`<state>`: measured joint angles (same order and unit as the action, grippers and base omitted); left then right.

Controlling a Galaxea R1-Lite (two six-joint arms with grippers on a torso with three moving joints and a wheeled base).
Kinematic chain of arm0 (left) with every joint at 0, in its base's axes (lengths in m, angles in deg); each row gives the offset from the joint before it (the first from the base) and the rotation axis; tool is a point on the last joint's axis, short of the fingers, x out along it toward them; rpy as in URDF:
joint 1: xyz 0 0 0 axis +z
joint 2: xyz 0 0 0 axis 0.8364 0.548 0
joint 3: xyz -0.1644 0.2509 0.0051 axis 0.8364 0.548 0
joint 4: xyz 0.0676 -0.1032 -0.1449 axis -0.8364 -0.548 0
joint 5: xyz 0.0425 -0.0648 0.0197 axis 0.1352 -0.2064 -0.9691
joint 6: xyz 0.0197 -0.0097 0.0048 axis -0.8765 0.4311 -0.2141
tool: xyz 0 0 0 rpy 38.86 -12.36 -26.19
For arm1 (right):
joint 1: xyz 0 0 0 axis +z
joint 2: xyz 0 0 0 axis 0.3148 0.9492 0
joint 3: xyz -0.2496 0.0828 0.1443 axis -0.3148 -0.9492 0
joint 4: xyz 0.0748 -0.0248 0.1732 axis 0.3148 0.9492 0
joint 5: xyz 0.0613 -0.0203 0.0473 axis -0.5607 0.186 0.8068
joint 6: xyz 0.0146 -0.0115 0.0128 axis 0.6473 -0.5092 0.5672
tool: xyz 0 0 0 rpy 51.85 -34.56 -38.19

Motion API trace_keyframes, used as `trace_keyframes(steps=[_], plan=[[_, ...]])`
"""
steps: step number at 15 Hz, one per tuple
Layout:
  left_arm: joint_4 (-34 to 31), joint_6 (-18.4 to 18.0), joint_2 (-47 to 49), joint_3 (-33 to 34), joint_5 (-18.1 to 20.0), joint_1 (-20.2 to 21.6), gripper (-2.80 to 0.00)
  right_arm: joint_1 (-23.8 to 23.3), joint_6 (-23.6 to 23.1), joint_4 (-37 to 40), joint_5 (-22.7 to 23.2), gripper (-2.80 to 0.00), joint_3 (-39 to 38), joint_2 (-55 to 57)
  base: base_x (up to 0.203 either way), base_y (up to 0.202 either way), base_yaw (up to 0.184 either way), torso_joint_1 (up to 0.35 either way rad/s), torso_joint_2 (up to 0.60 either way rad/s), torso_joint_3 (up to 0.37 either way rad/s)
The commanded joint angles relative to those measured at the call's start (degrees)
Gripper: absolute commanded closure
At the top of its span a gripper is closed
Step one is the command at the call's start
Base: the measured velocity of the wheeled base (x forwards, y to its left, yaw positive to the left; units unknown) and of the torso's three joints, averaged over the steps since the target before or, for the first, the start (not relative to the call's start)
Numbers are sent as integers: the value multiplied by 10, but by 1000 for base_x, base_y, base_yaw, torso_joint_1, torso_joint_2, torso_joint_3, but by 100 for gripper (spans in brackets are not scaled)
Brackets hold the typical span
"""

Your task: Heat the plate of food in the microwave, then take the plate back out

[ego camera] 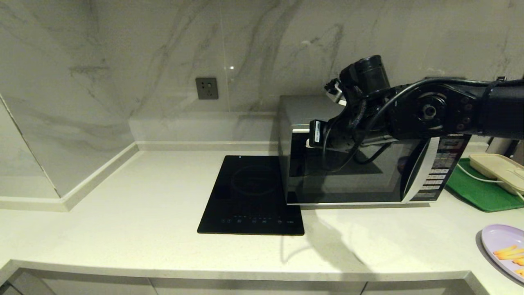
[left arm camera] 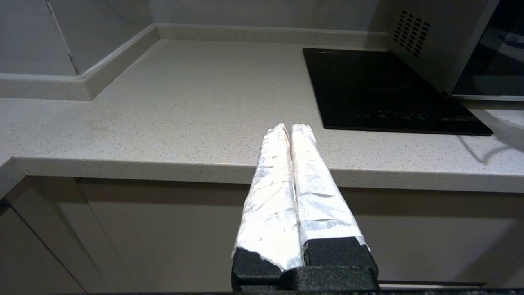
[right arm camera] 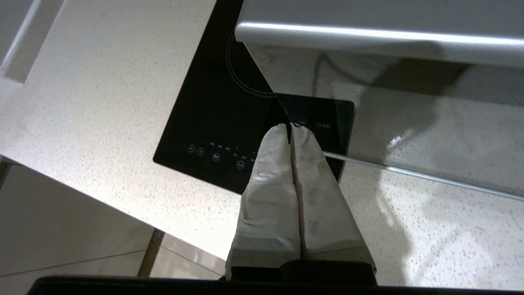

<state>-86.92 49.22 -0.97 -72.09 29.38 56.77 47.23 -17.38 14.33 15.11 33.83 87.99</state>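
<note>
Right hand (right arm camera: 291,126) pinched closed, empty, arm outstretched across microwave (ego camera: 352,172) door.

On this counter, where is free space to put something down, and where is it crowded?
The widest bare stretch of counter lies left of the black cooktop, up to the wall corner. A bare strip also runs along the front edge, before the cooktop and the microwave. The right end is crowded: the green tray, the cream box and the plate of food.

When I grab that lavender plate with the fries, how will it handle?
The plate of food looks rigid and light, so it should lift without flexing. It is shallow with a low rim, so the loose sticks may slide if tilted. It sits at the counter edge; a push might send it off.
</note>
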Motion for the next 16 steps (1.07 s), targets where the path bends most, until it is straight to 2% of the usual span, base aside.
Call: trace_keyframes(steps=[1, 5, 16], plan=[[0, 0, 0, 0, 0, 0, 0, 0, 1, -26, -3, 0, 11, 25, 0, 0, 0, 0, 0, 0], [0, 0, 0, 0, 0, 0, 0, 0, 0, -120, -45, 0, 11, 59, 0, 0, 0, 0, 0, 0], [0, -1, 0, 0, 0, 0, 0, -1, 4, -148, -62, 0, -14, 39, 0, 0, 0, 0, 0, 0]])
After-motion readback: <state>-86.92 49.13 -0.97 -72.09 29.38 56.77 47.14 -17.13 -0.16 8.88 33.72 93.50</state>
